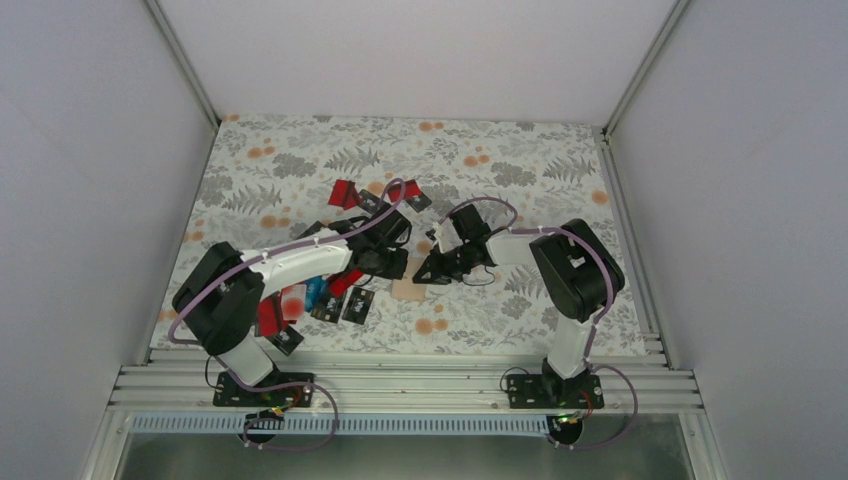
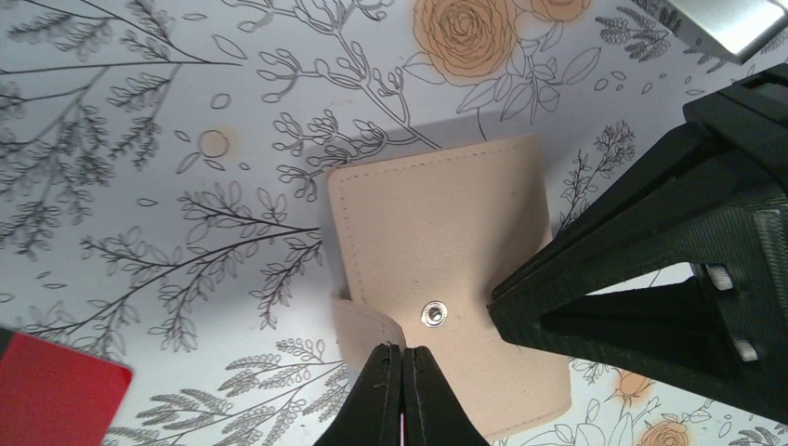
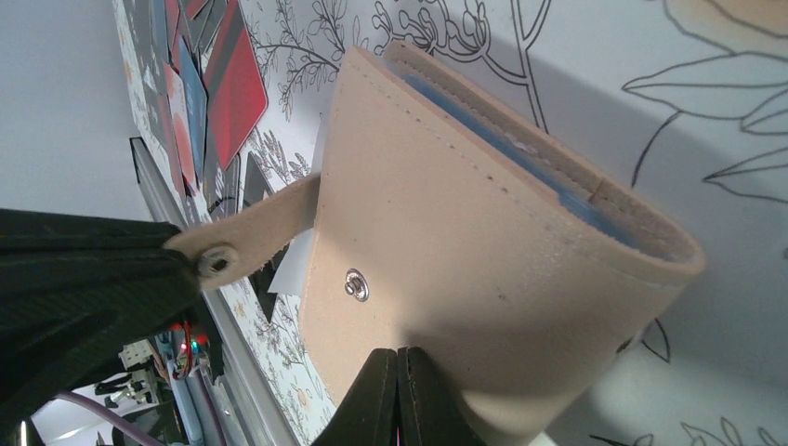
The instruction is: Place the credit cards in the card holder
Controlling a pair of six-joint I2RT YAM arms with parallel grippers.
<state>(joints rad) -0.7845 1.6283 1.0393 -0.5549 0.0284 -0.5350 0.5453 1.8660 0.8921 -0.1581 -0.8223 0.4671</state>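
card holder looks soft, light; left gripper pinches floppy snap strap, likely best hold; right gripper closed, tips against body.

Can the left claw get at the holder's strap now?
Probably yes: the left claw is shut at the end of the strap, seemingly pinching it. The right claw, by the holder, leaves it free.

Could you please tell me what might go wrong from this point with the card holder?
1. The left gripper pinches only the snap strap of the card holder; a pull might drag the holder rather than open it.
2. The right gripper, shut, seems only to press on the cover and could slip off.
3. Credit cards lie under the left arm, which could scatter them.
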